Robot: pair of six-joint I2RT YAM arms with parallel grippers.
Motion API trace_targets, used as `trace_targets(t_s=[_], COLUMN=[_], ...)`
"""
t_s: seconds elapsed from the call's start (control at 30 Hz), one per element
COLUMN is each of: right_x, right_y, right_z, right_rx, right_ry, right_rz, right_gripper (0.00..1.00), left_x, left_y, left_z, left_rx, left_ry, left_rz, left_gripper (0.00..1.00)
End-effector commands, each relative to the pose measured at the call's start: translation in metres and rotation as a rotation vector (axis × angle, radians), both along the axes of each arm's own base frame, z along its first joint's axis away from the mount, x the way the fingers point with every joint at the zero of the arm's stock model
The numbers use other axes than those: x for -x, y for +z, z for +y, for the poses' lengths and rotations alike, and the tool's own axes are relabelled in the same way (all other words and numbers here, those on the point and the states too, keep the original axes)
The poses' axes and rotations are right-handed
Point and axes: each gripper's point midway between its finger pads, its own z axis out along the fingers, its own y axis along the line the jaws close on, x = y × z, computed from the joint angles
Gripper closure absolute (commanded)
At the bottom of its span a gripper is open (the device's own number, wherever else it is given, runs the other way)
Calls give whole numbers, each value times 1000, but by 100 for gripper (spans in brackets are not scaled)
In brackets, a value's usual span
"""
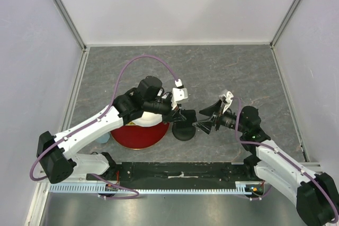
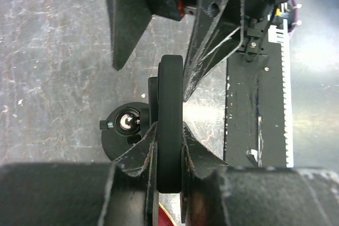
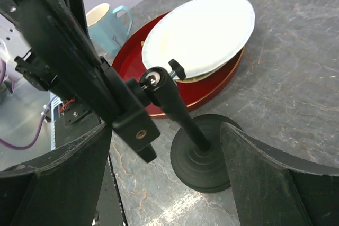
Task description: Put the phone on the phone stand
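The phone (image 2: 170, 88) shows edge-on in the left wrist view as a black slab. My left gripper (image 2: 169, 130) is shut on its two flat faces and holds it upright against the cradle of the phone stand (image 2: 127, 121). In the right wrist view the phone stand (image 3: 204, 157) has a round base, a slanted post and a ball joint, and its cradle (image 3: 135, 128) is seen edge-on. My right gripper (image 3: 167, 183) is open, with one finger on either side of the post, touching nothing. From above, my left gripper (image 1: 177, 114) and right gripper (image 1: 207, 123) flank the stand (image 1: 184, 130).
A white plate (image 3: 201, 33) lies on a red plate (image 3: 214, 86) just left of the stand, and a light blue mug (image 3: 106, 25) stands beyond them. The black rail (image 2: 257, 104) at the table's near edge runs close by the stand.
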Motion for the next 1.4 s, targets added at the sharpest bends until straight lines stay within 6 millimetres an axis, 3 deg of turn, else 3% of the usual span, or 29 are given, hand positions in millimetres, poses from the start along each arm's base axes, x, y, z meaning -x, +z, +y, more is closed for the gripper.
trace_targets(t_s=[0.0, 0.3, 0.5, 0.63, 0.7, 0.73, 0.8, 0.83, 1.0, 1.13, 1.2, 1.27, 1.33, 1.37], right_x=[1, 13, 23, 13, 9, -7, -3, -10, -9, -9, -9, -9, -8, -8], right_y=[36, 28, 29, 24, 14, 5, 2, 10, 17, 16, 12, 13, 12, 10], right_z=[15, 29, 42, 47, 50, 45, 43, 36, 31, 29, 26, 22, 21, 20], right_rx=[-49, -80, -120, -110, -85, -60, -55, -86, -90, -61, -48, -51, -45, -42], right_ry=[116, 218, 243, 165, 96, -35, -125, -202, -255, -256, -269, -282, -285, -286], right_rz=[-138, -105, -89, -61, -35, -11, -16, -29, -50, -66, -60, -67, -67, -64], right_gripper=[12, 25, 45, 100, 100, 100, 100, 100, 100, 100, 100, 100, 100, 100], left_x=[8, 13, 14, 6, -4, -7, -12, -11, -9, -18, -27, -29, -29, -27], left_y=[47, 44, 40, 39, 41, 40, 40, 41, 42, 47, 49, 56, 60, 69], left_z=[-17, -20, -23, -24, -24, -23, -22, -22, -24, -24, -21, -20, -18, -17], left_rx=[154, 148, 146, 133, 131, 128, 133, 136, 142, 149, 145, 165, 182, 207], left_ry=[-132, -167, -176, -134, -78, -61, -32, -32, -40, 27, 82, 111, 122, 123], left_rz=[-114, -79, -62, -65, -86, -91, -106, -108, -94, -92, -104, -111, -106, -120], left_gripper=[98, 98, 98, 98, 98, 98, 98, 98, 98, 96, 87, 62, 47, 44])
